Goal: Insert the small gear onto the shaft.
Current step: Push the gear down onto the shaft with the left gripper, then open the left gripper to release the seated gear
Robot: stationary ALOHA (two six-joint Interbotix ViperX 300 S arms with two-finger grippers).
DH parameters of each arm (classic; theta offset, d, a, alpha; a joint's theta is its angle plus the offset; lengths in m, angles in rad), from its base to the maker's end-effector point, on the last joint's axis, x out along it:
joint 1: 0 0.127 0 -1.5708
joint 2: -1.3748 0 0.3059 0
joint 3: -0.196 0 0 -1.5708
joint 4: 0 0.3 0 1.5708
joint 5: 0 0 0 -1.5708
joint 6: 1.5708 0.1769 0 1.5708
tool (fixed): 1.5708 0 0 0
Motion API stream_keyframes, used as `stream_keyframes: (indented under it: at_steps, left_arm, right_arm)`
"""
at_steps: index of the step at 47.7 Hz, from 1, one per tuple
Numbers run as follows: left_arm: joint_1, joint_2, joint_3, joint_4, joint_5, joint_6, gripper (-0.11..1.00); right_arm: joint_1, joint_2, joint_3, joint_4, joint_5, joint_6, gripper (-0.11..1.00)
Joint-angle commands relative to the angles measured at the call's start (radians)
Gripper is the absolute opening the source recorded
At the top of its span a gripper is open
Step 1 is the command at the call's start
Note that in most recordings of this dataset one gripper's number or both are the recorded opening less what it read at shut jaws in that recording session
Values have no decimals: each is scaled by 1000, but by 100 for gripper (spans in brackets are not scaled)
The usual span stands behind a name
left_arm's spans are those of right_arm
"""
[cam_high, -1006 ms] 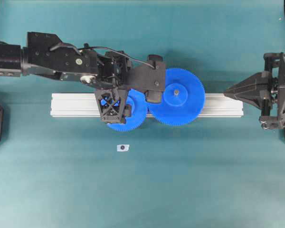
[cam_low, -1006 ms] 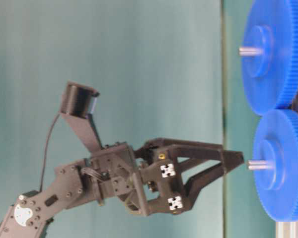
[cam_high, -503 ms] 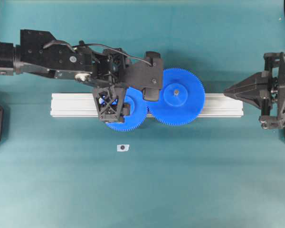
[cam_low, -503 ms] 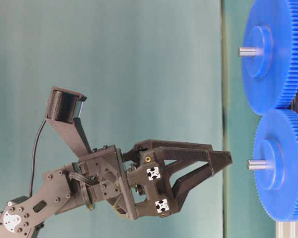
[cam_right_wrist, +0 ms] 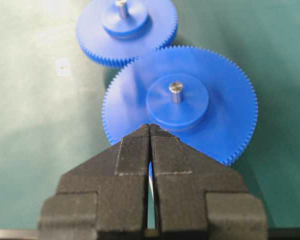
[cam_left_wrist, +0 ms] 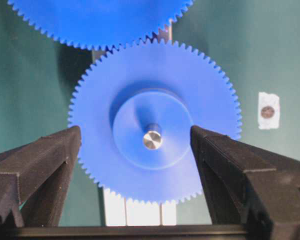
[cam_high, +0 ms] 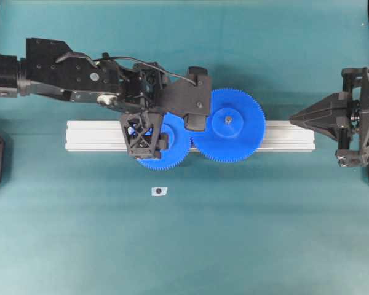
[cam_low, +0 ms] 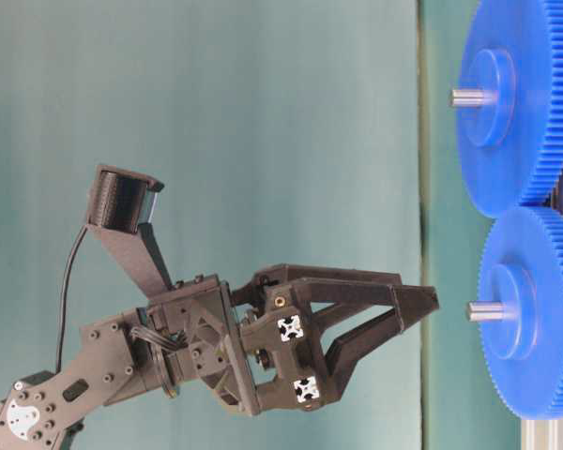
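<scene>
From overhead, the left gripper (cam_high: 149, 142) is hanging above the small gear (cam_high: 166, 147), which is sitting on the rail (cam_high: 92, 135) meshed with the big gear (cam_high: 229, 125). At table level, that gripper has pulled back from the shaft (cam_low: 486, 311) since a second ago, suggesting the insertion is done. Through the wrist cameras, its fingers (cam_left_wrist: 40, 160) are standing apart and empty with the shaft tip poking through the hub, while the right gripper (cam_right_wrist: 150, 150) is staying pressed together.

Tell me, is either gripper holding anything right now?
Nothing is held. The left gripper stands open, clear of the small gear seated on the shaft; the right gripper is shut on nothing.
</scene>
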Motion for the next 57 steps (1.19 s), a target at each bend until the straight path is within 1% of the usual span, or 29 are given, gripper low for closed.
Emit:
stream_keyframes:
  at_steps: [1, 9, 18, 30, 38, 50, 57]
  left_arm:
    - [0, -41, -11, 3, -5, -2, 83]
    - [-11, -51, -11, 3, -5, -9, 83]
    - [-15, -71, -9, 3, -3, -43, 83]
    - [-35, -97, -8, 3, -5, -54, 83]
    - [-49, -110, -5, 3, 21, -60, 83]
    - [-52, -123, -5, 3, 52, -106, 83]
    - [-58, -130, -5, 3, 52, -117, 83]
  right_arm:
    - [-2, 2, -9, -2, -6, 11, 0]
    - [-2, 2, -9, -2, -6, 11, 0]
    - [-3, 2, -9, -2, -6, 11, 0]
    - [-3, 2, -9, -2, -6, 11, 0]
    - [-3, 2, -9, -2, -6, 11, 0]
    - [-3, 2, -9, -2, -11, 11, 0]
    - [-3, 2, -12, -2, -11, 11, 0]
